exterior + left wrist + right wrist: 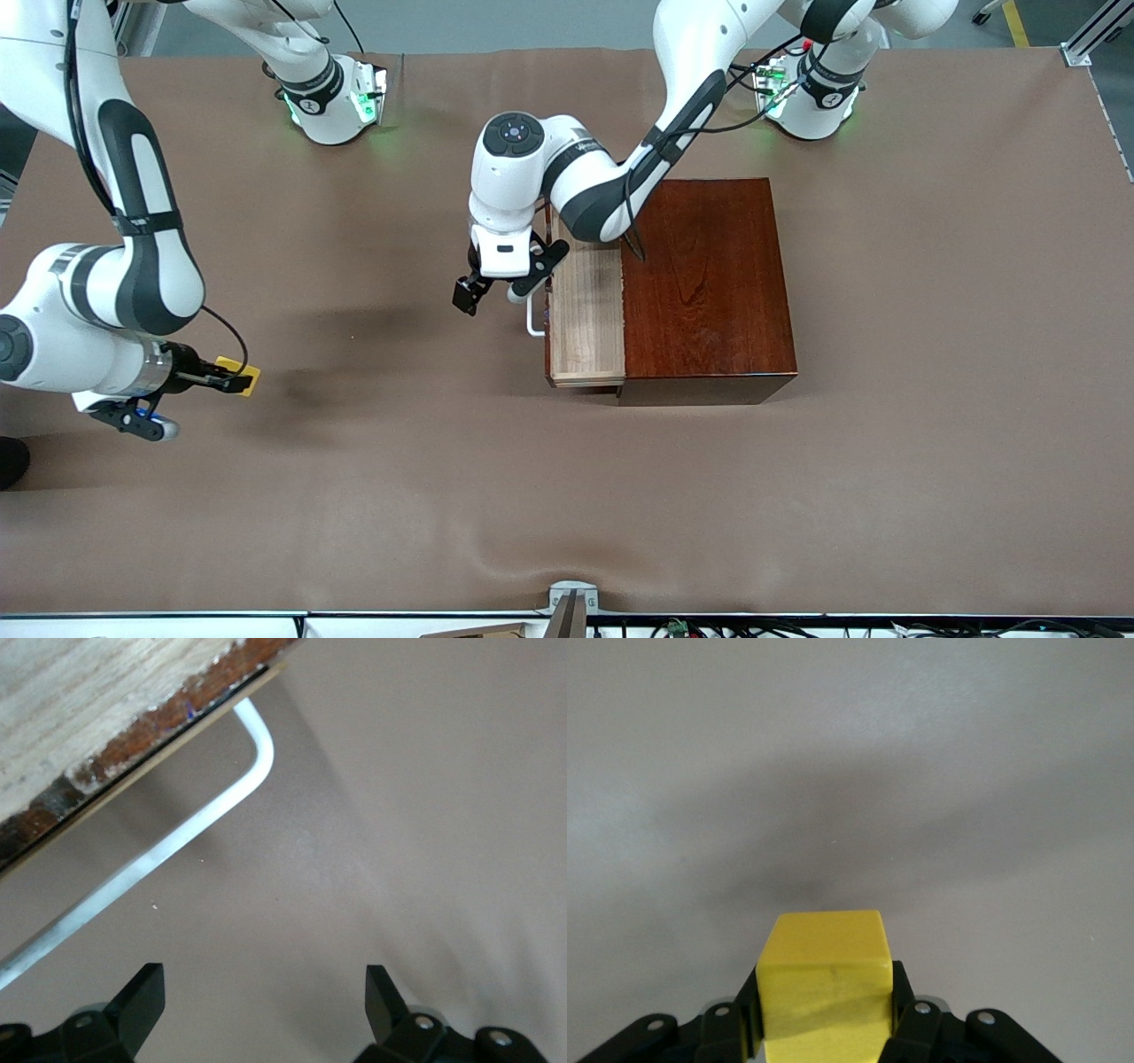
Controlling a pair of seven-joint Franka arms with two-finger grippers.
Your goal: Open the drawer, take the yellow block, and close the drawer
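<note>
The drawer (585, 310) of pale wood stands pulled partway out of the dark reddish-brown box (704, 283), and its tray looks empty. Its white bar handle (534, 317) faces the right arm's end of the table. My left gripper (498, 291) is open and empty, over the table just beside the handle and not touching it. The left wrist view shows the handle (177, 846), the drawer front (89, 691) and the spread fingertips (146, 992). My right gripper (232, 376) is shut on the yellow block (244, 370) over bare table at the right arm's end. The block (824, 979) sits between the pads.
The brown table cover (443, 461) spreads around the box. The arm bases (332, 102) stand along the table edge farthest from the front camera. A small metal fitting (571, 598) sits at the edge nearest that camera.
</note>
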